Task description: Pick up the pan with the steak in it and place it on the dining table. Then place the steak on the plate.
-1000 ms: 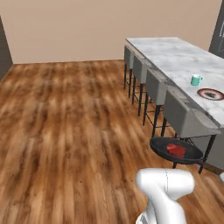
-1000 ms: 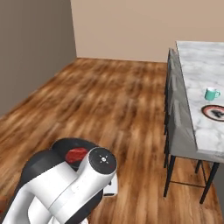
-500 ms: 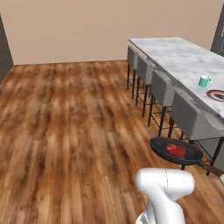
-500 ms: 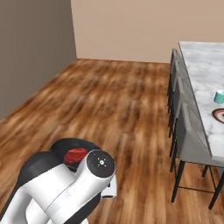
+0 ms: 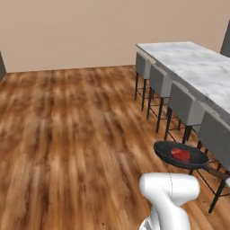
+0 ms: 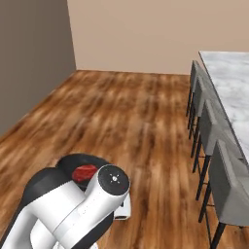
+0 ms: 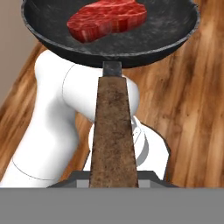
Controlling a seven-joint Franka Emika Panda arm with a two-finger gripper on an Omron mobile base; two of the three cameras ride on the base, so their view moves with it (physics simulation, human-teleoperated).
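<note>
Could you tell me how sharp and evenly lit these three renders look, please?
Left base view: flat even light, soft wood floor. Right base view: slightly blurry, no harsh shadows on the stools. Hand view: sharpest, steak and pan handle texture crisp, no glare.

black pan above wood floor, red steak inside, brown handle toward camera

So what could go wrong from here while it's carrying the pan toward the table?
The pan is held only by the far end of its long handle, so it could tip or twist in the grip. The steak lies loose near the middle of the pan and might slide out. The pan hangs low beside the stools, below the table top, so it could clip one unless raised.
</note>
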